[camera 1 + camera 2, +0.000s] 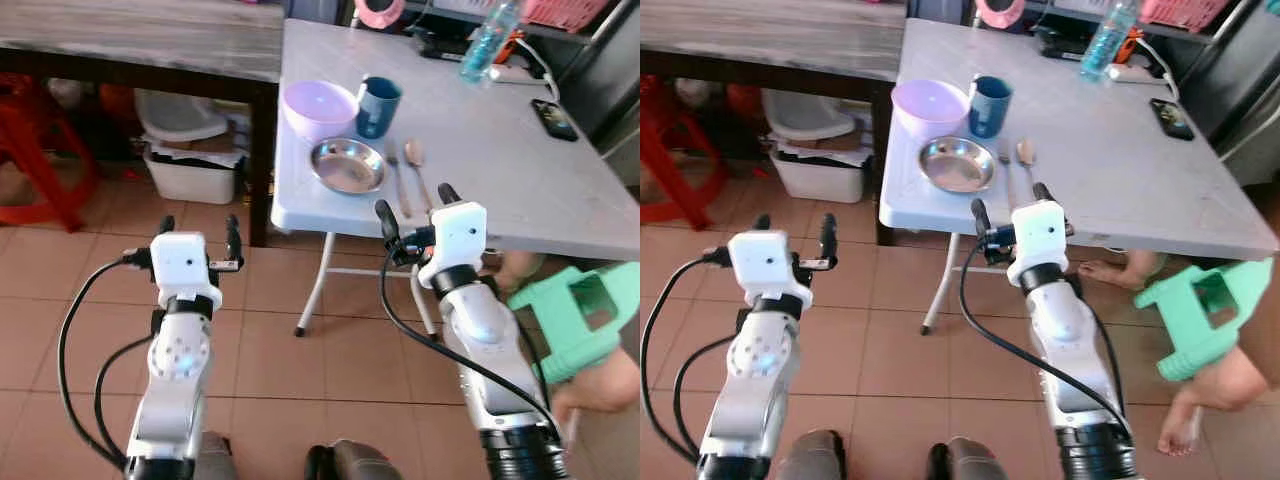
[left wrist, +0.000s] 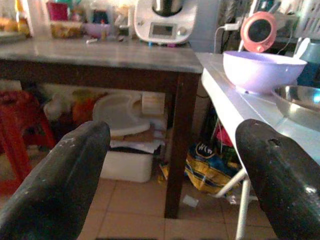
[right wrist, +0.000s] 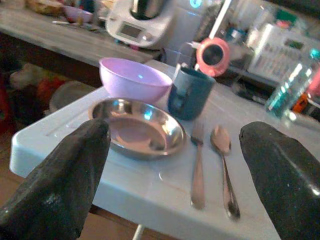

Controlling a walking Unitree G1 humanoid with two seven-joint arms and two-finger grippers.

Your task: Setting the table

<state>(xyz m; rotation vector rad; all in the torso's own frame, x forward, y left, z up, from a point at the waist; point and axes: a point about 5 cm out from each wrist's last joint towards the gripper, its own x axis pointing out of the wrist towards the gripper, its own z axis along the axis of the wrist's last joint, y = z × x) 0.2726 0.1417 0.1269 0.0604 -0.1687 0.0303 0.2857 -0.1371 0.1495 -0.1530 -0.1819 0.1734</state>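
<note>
On the white folding table (image 1: 480, 150) near its front left corner sit a lilac bowl (image 1: 319, 108), a dark blue cup (image 1: 378, 105), a steel plate (image 1: 347, 165), a fork (image 1: 396, 180) and a spoon (image 1: 417, 165). My right gripper (image 1: 415, 213) hovers open just in front of the table edge, level with the fork (image 3: 198, 165) and spoon (image 3: 224, 160), holding nothing. My left gripper (image 1: 200, 235) stands open over the tiled floor, left of the table, with the bowl (image 2: 257, 70) off to its side.
A dark wooden-topped counter (image 1: 140, 40) stands at the left with a white bin (image 1: 190, 170) under it and a red stool (image 1: 35, 150). A phone (image 1: 553, 118) and water bottle (image 1: 488, 40) lie farther back. A person's legs and a green stool (image 1: 580, 315) are at right.
</note>
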